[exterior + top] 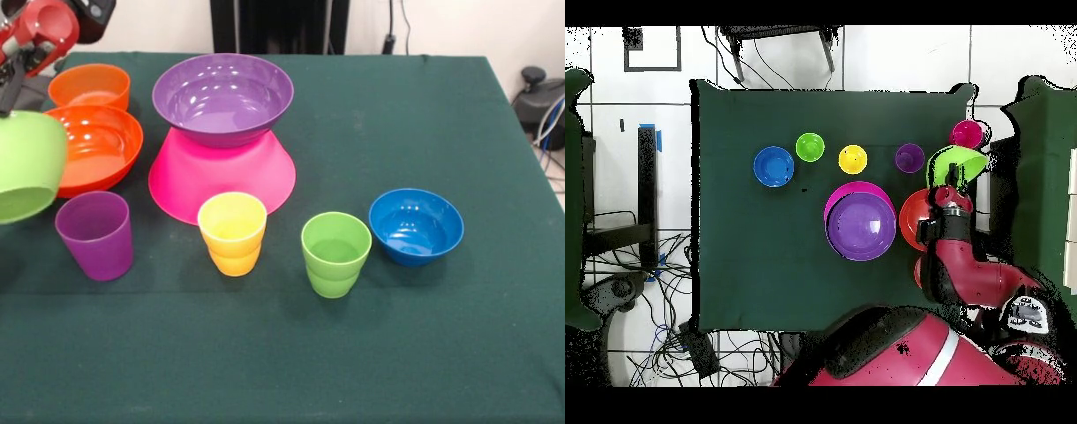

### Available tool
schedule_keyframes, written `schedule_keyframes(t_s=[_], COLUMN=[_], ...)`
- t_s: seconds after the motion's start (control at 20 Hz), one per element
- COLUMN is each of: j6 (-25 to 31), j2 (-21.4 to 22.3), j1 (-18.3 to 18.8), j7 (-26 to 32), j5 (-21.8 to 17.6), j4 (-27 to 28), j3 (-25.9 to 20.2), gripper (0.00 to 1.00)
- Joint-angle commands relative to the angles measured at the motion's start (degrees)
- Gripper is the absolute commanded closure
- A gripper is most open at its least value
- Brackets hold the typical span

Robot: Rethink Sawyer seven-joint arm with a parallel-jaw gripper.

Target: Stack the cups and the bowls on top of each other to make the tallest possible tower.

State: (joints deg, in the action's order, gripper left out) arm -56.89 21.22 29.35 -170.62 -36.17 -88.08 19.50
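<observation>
The green-clothed table (441, 353) carries the inverted pink bowl (221, 177) near its far middle. In the front view, just left of it sits the large orange bowl (93, 150), with the small orange bowl (89, 87) behind. In front of the pink bowl stand the purple cup (95, 235), yellow cup (232, 233) and green cup (335, 254); the blue bowl (416, 226) sits to its right.

front view: across the tabletop (424, 115), facing my pedestal, close and angled down.
overhead view: high above, straight down, my base at bottom, floor included.
shared: green tabletop (765, 250), flipped half round between views.
</observation>
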Motion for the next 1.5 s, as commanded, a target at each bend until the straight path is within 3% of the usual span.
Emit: schedule_keyframes(t_s=[0.05,0.65,1.15,1.5], j6=[4.31,7.84,17.04,14.69], j2=[2.78,8.44,13.9,13.91], j1=[-2.92,-7.25,-11.95,-16.11], j7=[0.23,0.09,-1.32,1.29], j5=[1.72,4.35,5.24,12.72], j4=[-3.7,-7.1,-5.78,-8.43], j3=[-1.69,1.27,2.69,4.48], gripper=[1.0,1.0,1.0,1.0])
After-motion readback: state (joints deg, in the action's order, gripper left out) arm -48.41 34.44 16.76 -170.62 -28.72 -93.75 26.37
